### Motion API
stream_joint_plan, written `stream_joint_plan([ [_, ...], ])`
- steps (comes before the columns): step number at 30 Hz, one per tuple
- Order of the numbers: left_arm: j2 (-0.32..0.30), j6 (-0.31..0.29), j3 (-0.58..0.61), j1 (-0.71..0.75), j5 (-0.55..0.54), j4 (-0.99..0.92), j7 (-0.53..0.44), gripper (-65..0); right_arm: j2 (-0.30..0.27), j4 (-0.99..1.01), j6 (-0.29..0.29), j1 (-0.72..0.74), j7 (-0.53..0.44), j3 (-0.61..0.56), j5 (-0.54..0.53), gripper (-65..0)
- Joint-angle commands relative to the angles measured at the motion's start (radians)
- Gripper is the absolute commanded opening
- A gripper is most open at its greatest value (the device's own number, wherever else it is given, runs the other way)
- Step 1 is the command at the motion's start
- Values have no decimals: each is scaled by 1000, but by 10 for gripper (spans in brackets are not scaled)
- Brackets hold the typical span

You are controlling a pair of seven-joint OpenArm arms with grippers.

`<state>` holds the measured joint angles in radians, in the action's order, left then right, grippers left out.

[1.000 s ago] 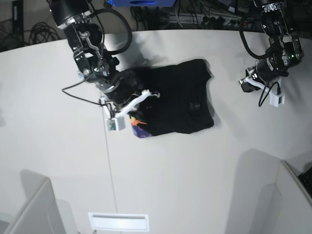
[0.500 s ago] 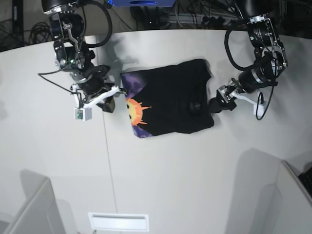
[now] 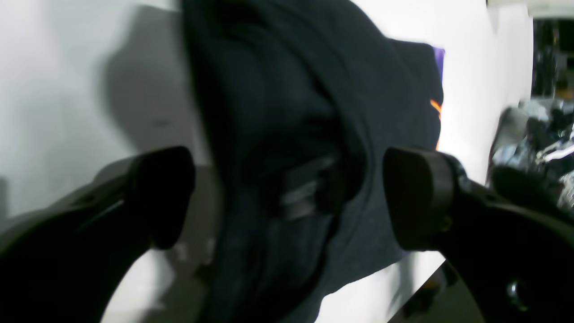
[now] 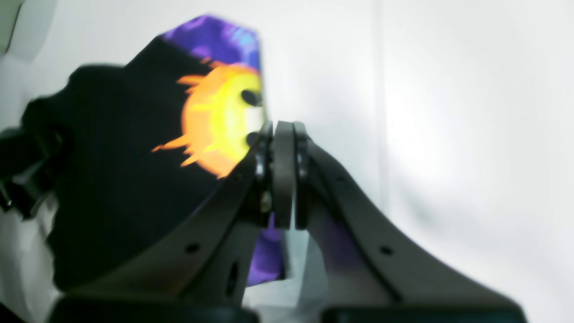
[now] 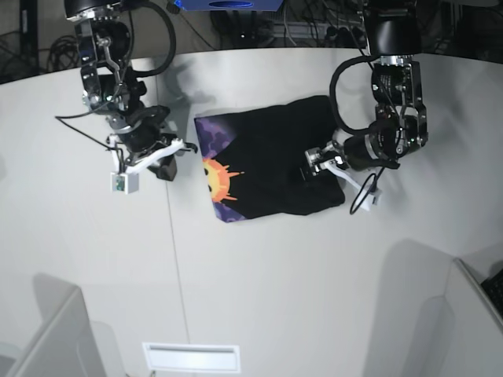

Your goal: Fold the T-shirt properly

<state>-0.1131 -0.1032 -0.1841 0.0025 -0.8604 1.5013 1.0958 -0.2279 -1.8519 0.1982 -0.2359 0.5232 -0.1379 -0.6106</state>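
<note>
Black cloth fills the middle of the base view: we see the T-shirt (image 5: 271,161) lying folded on the white surface (image 5: 259,283), with its orange sun print and a purple strip showing along its left edge. At centre right, the left gripper (image 5: 317,169) sits over the shirt's right edge, its jaws spread wide apart with nothing clamped. At upper left, the right gripper (image 5: 167,166) stands beside the shirt, off the cloth, jaws pressed together and empty.
</note>
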Motion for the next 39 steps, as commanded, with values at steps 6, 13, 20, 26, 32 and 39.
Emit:
stream_joint_plan([
  [6, -9, 7, 19, -16, 11, -87, 14, -135, -6, -21, -9, -12, -22, 74, -2, -650],
  [13, -9, 7, 19, -17, 13, -173, 14, -507, -3, -16, -10, -33, -22, 169, -2, -650],
  [20, -43, 7, 38, -25, 13, -179, 19, -650, 3, -16, -10, -43, -22, 245, -2, -650],
  [26, -132, 7, 249, -83, 13, -183, 16, -650, 5, -19, -10, -75, -22, 295, -4, -650],
  [32, -190, 6, 404, -169, 14, -183, 19, -650, 6, -22, -10, -124, -27, 353, -39, -650],
  [39, -242, 3, 733, -332, 14, -181, 13, -650, 6, -18, -10, -193, -24, 465, -174, -650],
])
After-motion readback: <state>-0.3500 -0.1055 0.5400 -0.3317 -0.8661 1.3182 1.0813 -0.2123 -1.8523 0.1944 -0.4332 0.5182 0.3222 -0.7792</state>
